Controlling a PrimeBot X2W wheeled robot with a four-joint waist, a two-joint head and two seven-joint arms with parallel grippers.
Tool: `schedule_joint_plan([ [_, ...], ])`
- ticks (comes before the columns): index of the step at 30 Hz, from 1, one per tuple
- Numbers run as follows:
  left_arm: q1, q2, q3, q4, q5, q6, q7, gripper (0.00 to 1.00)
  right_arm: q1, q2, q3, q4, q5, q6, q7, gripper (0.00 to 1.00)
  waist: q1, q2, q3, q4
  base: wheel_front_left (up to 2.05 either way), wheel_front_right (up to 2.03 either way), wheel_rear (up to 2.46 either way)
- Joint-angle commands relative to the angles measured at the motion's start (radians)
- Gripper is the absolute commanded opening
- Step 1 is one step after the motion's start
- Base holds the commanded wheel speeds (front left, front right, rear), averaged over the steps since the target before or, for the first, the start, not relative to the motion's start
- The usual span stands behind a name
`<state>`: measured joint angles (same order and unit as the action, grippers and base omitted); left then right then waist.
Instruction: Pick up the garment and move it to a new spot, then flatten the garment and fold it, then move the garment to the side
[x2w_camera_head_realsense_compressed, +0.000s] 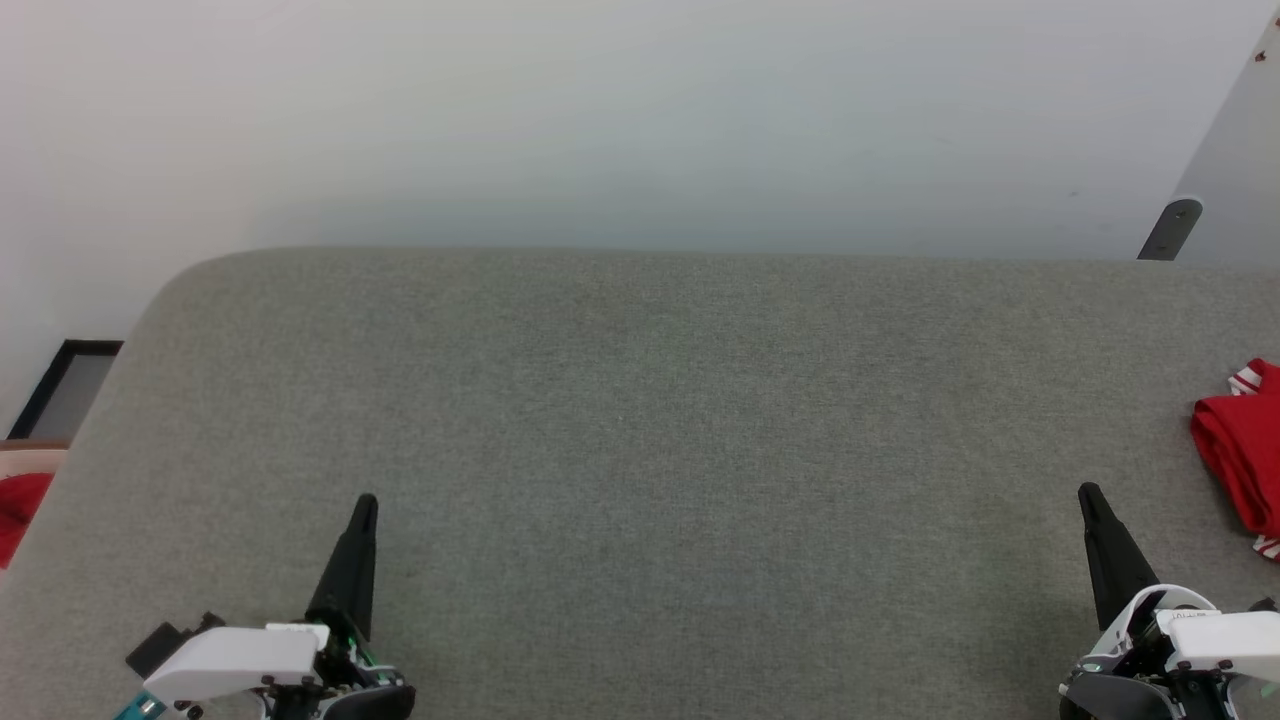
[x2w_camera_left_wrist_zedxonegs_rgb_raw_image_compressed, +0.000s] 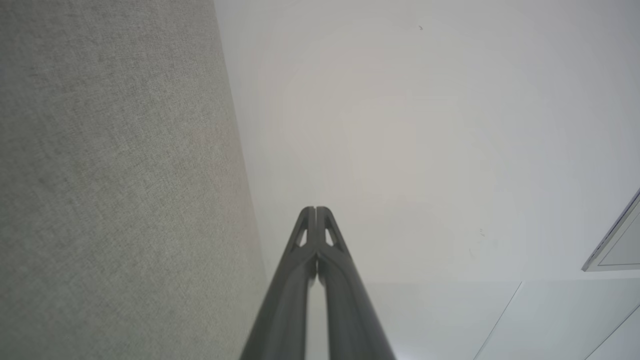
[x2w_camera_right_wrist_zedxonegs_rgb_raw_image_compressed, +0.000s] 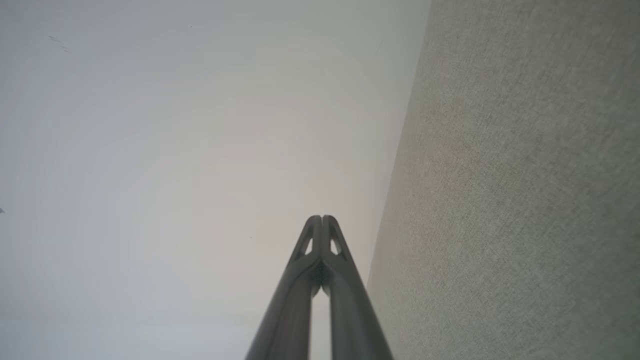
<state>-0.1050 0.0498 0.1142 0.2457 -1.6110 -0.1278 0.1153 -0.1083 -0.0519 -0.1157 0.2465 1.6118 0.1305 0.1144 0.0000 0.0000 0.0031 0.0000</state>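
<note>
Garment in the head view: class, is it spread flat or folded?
Folded, not spread: the garment lies as a compact layered bundle on the grey surface, far right, partly cropped.

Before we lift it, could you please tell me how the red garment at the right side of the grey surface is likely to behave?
The garment lies in soft folds, so it will probably hang floppy and unfold when lifted. It looks like thin cloth, likely light. On the textured grey surface a push would probably bunch it rather than slide it.
</note>
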Motion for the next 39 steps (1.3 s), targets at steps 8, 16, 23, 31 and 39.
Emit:
schedule_joint_plan([
  [8, -0.01, -0.001, 0.003, 0.001, -0.002, -0.005, 0.003, 0.0, -0.004, 0.004, 0.003, 0.0, 0.002, 0.0, 0.0, 0.0, 0.0, 0.0, 0.0, 0.0, 0.0, 0.0, 0.0],
  [16, -0.01, -0.001, 0.003, 0.001, -0.002, -0.005, 0.002, 0.0, -0.004, 0.004, 0.003, 0.0, 0.002, 0.0, 0.0, 0.0, 0.0, 0.0, 0.0, 0.0, 0.0, 0.0, 0.0],
  [23, -0.01, -0.001, 0.003, 0.001, -0.003, -0.005, 0.002, 0.0, -0.004, 0.004, 0.003, 0.0, 0.002, 0.0, 0.0, 0.0, 0.0, 0.0, 0.0, 0.0, 0.0, 0.0, 0.0],
  [31, -0.01, -0.001, 0.002, 0.001, -0.003, -0.005, 0.002, 0.0, -0.004, 0.004, 0.003, 0.0, 0.002, 0.0, 0.0, 0.0, 0.0, 0.0, 0.0, 0.0, 0.0, 0.0, 0.0],
  [39, -0.01, -0.001, 0.002, 0.001, -0.003, -0.005, 0.002, 0.0, -0.004, 0.004, 0.003, 0.0, 0.002, 0.0, 0.0, 0.0, 0.0, 0.0, 0.0, 0.0, 0.0, 0.0, 0.0],
])
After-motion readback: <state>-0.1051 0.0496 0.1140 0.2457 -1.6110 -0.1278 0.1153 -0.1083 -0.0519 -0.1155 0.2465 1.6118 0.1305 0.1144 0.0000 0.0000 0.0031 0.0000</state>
